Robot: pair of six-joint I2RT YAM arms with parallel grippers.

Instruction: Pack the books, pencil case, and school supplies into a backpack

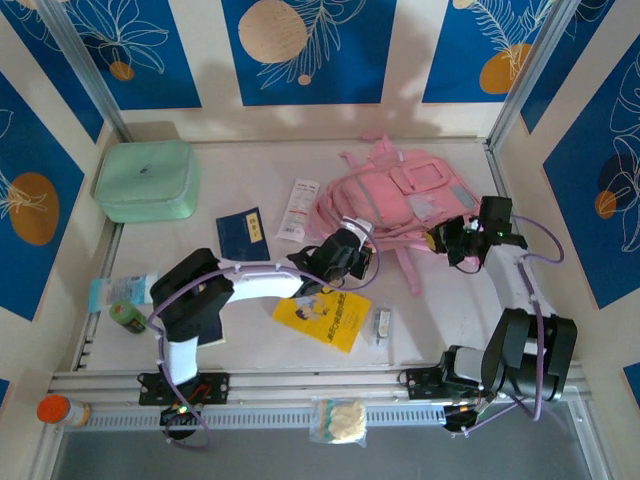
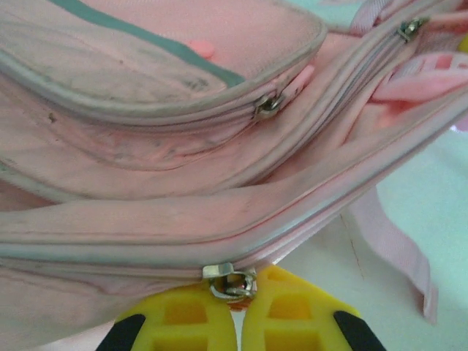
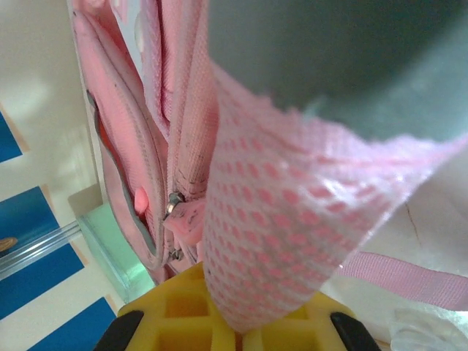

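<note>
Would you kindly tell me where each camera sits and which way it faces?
Top external: above and behind the bases, looking down on the table; left arm and right arm show, left hand and right hand at the backpack.
Left wrist: on the left arm, facing along its yellow fingers at a zipper pull pinched between them.
Right wrist: on the right arm, facing along its fingers at the pink mesh strap they clamp.
Shared: all see the backpack.
</note>
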